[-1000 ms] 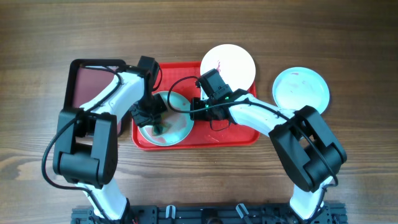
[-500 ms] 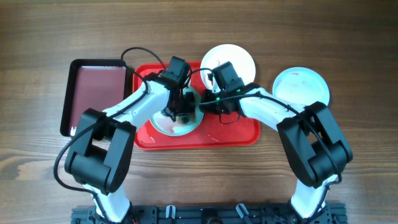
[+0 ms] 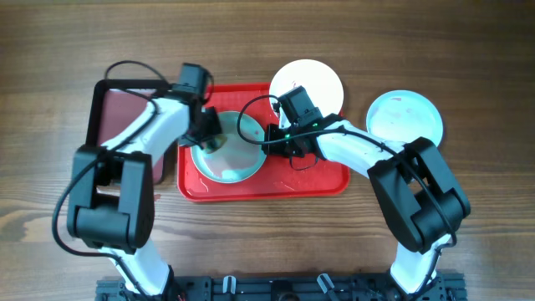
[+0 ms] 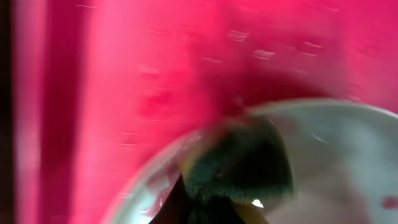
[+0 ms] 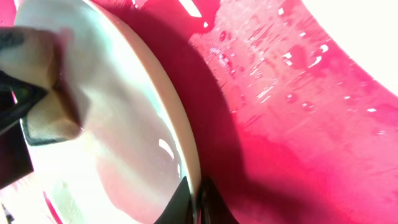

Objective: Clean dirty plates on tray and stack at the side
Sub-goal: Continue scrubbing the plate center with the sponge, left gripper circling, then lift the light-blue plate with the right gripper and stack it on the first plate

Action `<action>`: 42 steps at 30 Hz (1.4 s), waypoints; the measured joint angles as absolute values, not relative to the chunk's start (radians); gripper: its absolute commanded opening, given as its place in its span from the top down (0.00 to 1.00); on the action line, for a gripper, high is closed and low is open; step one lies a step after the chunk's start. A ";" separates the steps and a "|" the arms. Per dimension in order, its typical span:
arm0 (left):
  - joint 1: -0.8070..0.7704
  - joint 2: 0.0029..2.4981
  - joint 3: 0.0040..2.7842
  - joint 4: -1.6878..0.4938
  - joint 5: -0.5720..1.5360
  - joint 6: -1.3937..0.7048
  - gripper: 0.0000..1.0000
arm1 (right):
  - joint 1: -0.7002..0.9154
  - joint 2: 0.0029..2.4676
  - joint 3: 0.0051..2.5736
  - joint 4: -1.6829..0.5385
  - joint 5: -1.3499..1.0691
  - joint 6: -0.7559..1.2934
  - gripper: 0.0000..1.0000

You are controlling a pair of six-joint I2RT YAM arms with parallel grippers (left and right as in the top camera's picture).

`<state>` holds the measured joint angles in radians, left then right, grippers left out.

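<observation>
A pale blue plate (image 3: 232,155) lies tilted on the red tray (image 3: 318,180). My right gripper (image 3: 272,140) is shut on the plate's right rim (image 5: 186,162). My left gripper (image 3: 211,140) is shut on a green and yellow sponge (image 4: 239,165) and presses it on the plate's upper left part (image 4: 348,155). The sponge also shows at the left of the right wrist view (image 5: 43,93). A white plate (image 3: 318,84) lies across the tray's far edge. A second pale blue plate (image 3: 405,121) lies on the table to the right of the tray.
A narrow maroon tray with a black rim (image 3: 117,117) sits against the red tray's left side. Water drops lie on the red tray's floor (image 5: 292,93). Both arms cross over the tray's far half.
My left gripper has moved the sponge from the plate's right middle back to its upper left rim. The plate has shifted slightly left. My right gripper keeps its hold on the rim.
</observation>
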<state>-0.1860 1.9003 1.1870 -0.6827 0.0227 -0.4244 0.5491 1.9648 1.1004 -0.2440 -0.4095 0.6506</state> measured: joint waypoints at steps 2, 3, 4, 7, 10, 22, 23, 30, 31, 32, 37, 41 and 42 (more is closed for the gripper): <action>-0.154 1.898 1.187 -0.711 0.038 -0.408 0.96 | 0.558 1.966 1.100 -0.240 -0.422 0.651 0.96; -0.144 1.898 1.187 -0.716 0.055 -0.386 0.96 | 0.561 1.966 1.100 -0.241 -0.424 0.650 0.96; -0.139 1.898 1.187 -0.716 0.071 -0.363 0.96 | 0.561 1.966 1.100 -0.241 -0.426 0.651 0.96; -0.137 1.898 1.187 -0.719 0.117 -0.325 0.96 | 0.558 1.966 1.100 -0.249 -0.426 0.650 0.96; -0.132 1.897 1.224 -0.773 0.231 -0.274 0.96 | 0.551 1.966 1.102 -0.278 -0.427 0.649 0.96; 0.030 1.770 1.396 -0.820 0.347 -0.263 0.96 | 0.583 1.755 1.164 -0.668 -0.034 0.525 0.96; 0.025 1.771 1.396 -0.823 0.346 -0.263 0.96 | 0.604 1.728 1.164 -0.688 0.027 0.524 0.96; -0.070 1.819 1.363 -0.825 0.345 -0.276 0.96 | 0.860 1.660 1.166 -0.799 0.617 0.563 0.96; -0.074 1.821 1.362 -0.825 0.338 -0.290 0.96 | 0.909 1.660 1.166 -0.801 0.729 0.565 0.96; -0.074 1.821 1.362 -0.826 0.334 -0.297 0.96 | 0.924 1.660 1.166 -0.801 0.758 0.567 0.96; -0.074 1.821 1.362 -0.827 0.326 -0.310 0.96 | 1.078 1.660 1.166 -0.795 1.137 0.554 0.96; -0.074 1.821 1.362 -0.827 0.322 -0.313 0.96 | 1.141 1.660 1.166 -0.671 1.357 0.416 0.96; -0.074 1.821 1.362 -0.828 0.321 -0.313 0.96 | 1.147 1.660 1.166 -0.630 1.388 0.379 0.96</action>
<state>-0.0742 1.8206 1.3621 -0.8276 0.3206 -0.3126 1.1465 1.6600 1.1660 -0.6304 1.3876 0.3786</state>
